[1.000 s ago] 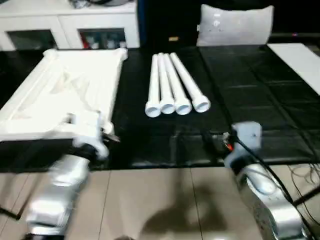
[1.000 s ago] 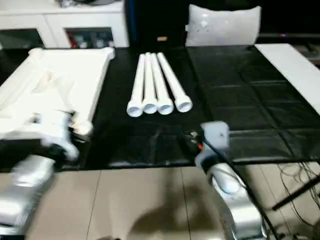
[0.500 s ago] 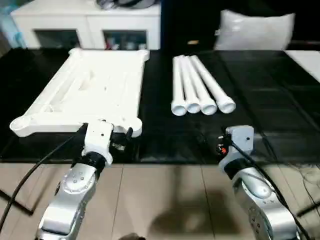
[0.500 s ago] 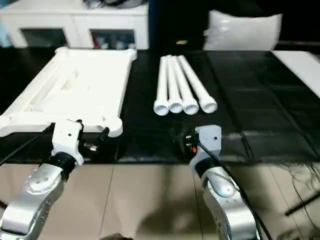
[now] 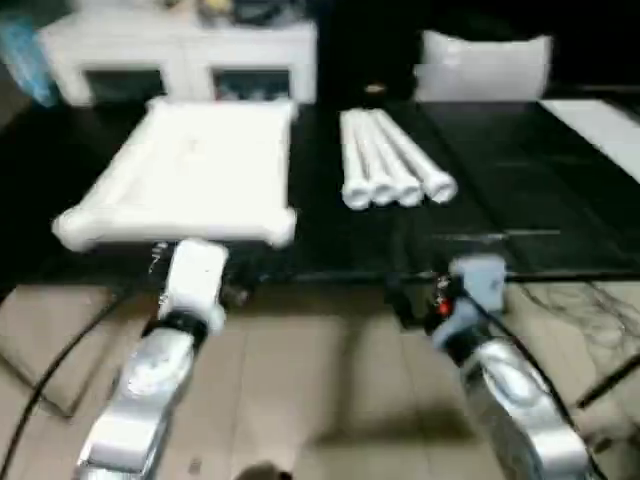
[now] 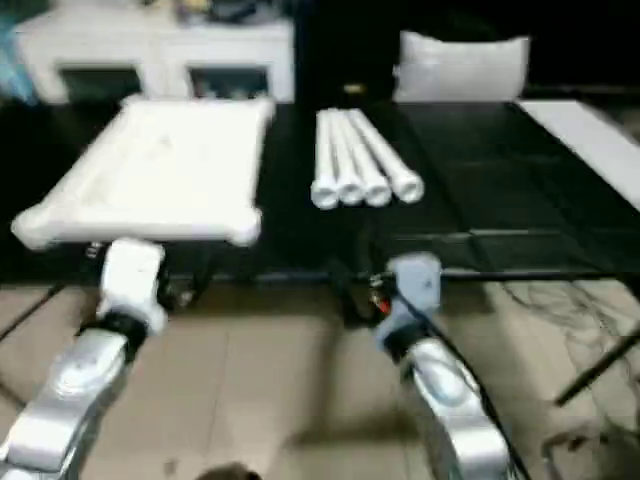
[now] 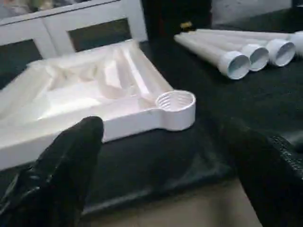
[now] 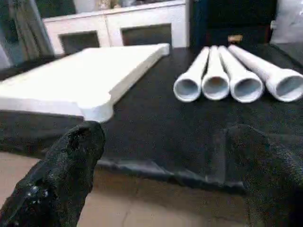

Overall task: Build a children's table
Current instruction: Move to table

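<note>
Unmoved tabletop [image 5: 190, 170] and legs [image 5: 392, 170] (no readable writing), left hand [image 7: 161, 156], right hand [image 8: 165, 156] both spread empty

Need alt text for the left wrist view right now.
The left claw hangs open before the white tabletop, which lies ribbed side up on the black mat with a round corner socket nearest. Four white legs lie side by side beyond.

Both silver forearms [image 5: 140, 400] reached forward side by side, well apart. The left gripper [image 7: 165, 156] had its two black fingers [image 7: 61, 165] spread wide with nothing between them. The right gripper [image 8: 165, 161] likewise stood spread wide, its black fingers [image 8: 66, 165] empty and level.
</note>
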